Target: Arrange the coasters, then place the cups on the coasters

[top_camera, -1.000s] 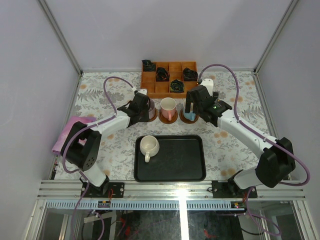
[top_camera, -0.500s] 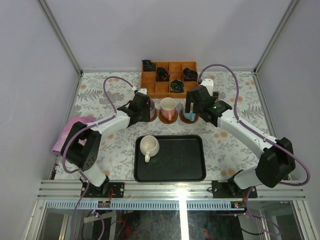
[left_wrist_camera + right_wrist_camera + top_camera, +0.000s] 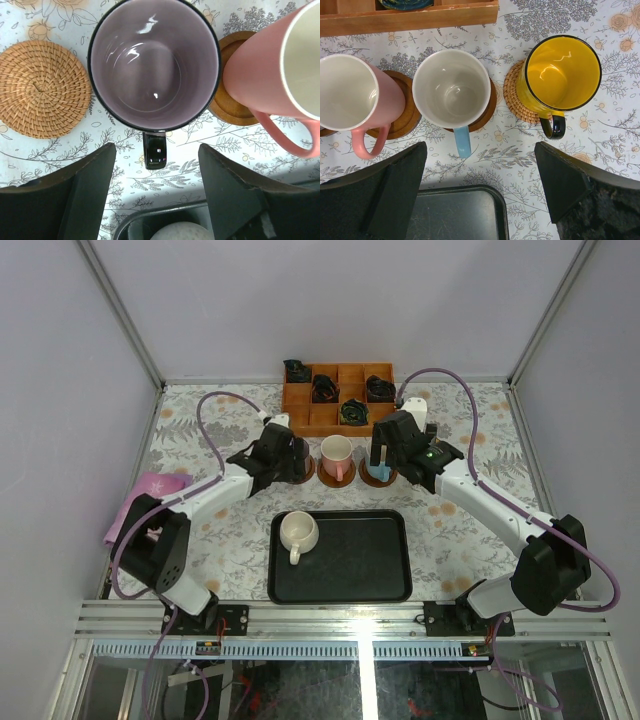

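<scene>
Evidently caught at the letting-go of the mauve cup [image 3: 155,62]. Found the left fingers [image 3: 75,195] parted, gripping nothing, clear of the cup on both sides. Judged best finished by spreading wider first, then rising straight up before pulling back toward the tray [image 3: 390,580]. Risked otherwise clipping the dark handle [image 3: 154,150] and dragging the cup off its spot or into the pink cup [image 3: 272,70] just beside it. Called also for care near the bare woven coaster [image 3: 42,89] on the other side, probably meant for the cream cup [image 3: 298,532] on the tray.

Saw the mauve cup upright on the table [image 3: 45,150], just ahead of those fingers, with its handle pointing back into the gap between them and touching neither. Found it seated on a brown coaster. Found the right fingers [image 3: 385,200] spread wide and empty too, hanging above the light blue cup [image 3: 451,89] on its brown coaster [image 3: 487,107], beside the yellow cup [image 3: 560,72] on a second woven coaster [image 3: 512,102].
</scene>
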`<state>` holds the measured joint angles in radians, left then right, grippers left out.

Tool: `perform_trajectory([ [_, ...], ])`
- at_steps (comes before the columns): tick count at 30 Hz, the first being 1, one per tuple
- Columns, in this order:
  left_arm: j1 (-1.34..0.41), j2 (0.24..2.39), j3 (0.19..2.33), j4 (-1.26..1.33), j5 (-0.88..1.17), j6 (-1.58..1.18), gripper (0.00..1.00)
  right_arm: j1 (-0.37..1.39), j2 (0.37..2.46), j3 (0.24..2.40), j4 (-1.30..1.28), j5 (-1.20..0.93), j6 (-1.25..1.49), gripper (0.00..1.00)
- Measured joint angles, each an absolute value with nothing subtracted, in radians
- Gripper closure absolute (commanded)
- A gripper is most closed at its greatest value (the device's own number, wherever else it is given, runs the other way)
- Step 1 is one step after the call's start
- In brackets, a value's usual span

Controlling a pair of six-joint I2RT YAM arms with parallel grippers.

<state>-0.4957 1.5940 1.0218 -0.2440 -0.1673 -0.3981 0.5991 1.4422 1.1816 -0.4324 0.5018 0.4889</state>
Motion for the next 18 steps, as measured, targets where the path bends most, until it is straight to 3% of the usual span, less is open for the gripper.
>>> perform_trajectory([
  [5, -0.495, 1.53, 1.016, -0.262, -0.175, -0.4, 0.22, 0.599, 1.442, 1.182, -0.432, 0.49, 0.489, 0.04],
  [10, -0.496, 1.42, 0.965, -0.306, -0.168, -0.404, 0.01, 0.599, 1.442, 1.182, -0.432, 0.479, 0.489, 0.0],
  [18, -0.504, 1.114, 0.818, -0.417, -0.027, -0.412, 0.0, 0.599, 1.442, 1.182, -0.435, 0.467, 0.489, 0.01],
])
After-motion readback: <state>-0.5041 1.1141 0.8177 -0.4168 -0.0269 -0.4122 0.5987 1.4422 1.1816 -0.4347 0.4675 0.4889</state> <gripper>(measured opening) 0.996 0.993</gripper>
